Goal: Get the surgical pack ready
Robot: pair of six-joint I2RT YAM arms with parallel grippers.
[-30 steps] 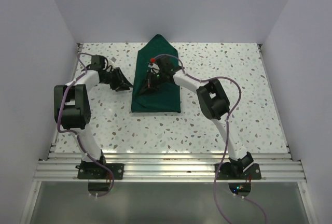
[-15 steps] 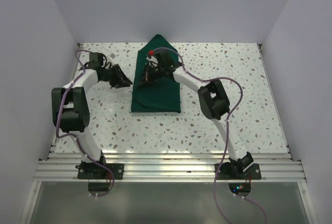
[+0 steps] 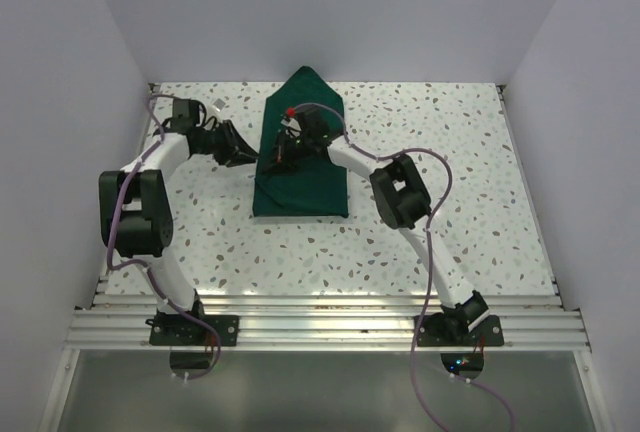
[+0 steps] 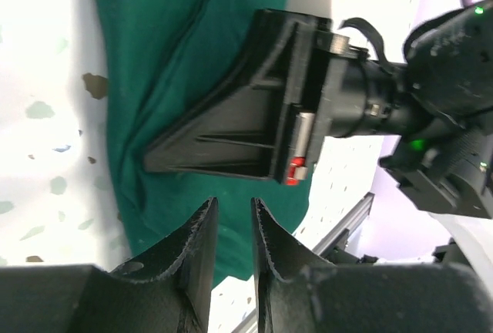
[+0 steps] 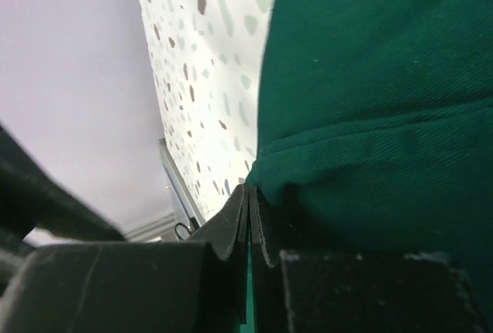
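Observation:
The dark green drape [image 3: 305, 177] lies folded in a long bundle at mid-table, with a pointed far end. My right gripper [image 3: 276, 158] is over the drape's left side and is shut on a fold of the cloth [image 5: 370, 79]; its jaws [image 5: 248, 190] are pressed together with green between them. My left gripper [image 3: 245, 155] is just left of the drape's left edge, jaws a narrow gap apart [image 4: 233, 203] and empty. It faces the drape [image 4: 169, 40] and the right gripper's finger [image 4: 231, 144]. The tray, gauze, scissors and forceps are not in view.
The speckled white table [image 3: 450, 152] is walled at the back and on both sides. An aluminium rail [image 3: 320, 327] with both arm bases runs along the near edge. A small pale piece is part of the left arm's wrist.
My right gripper has moved left across the drape toward its left edge. My left gripper has edged right, closer to the drape.

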